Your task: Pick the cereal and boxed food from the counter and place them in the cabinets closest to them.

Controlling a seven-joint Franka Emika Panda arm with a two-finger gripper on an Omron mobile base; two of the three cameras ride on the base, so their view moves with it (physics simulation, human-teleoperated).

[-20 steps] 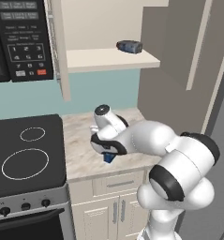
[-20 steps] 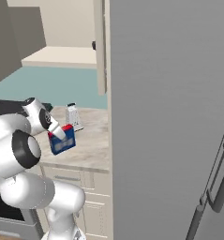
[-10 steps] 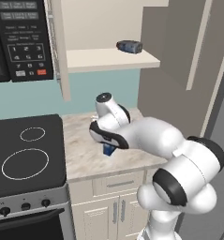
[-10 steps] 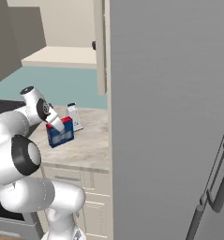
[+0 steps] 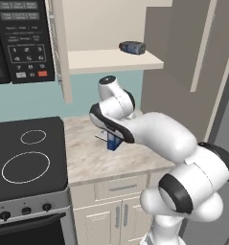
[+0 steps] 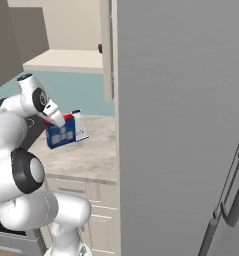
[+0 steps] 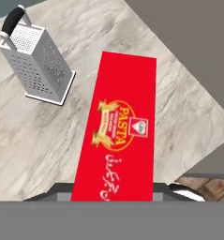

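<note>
A small dark blue box (image 6: 61,135) with a red top panel printed "PASTA" (image 7: 117,154) is held just above the beige marbled counter (image 5: 87,153), near the teal back wall. The robot's gripper (image 7: 114,194) is clamped on the box from above, one dark finger (image 7: 52,193) at each long side of the red top. Just beside the box stands a silver grater (image 7: 38,65) with a black handle, close to the box but apart from it. Above the counter, an open cream wall cabinet (image 5: 113,60) holds a dark rounded canister (image 5: 132,47) on its shelf. A black stove top (image 5: 25,158) lies to the left of the counter.
</note>
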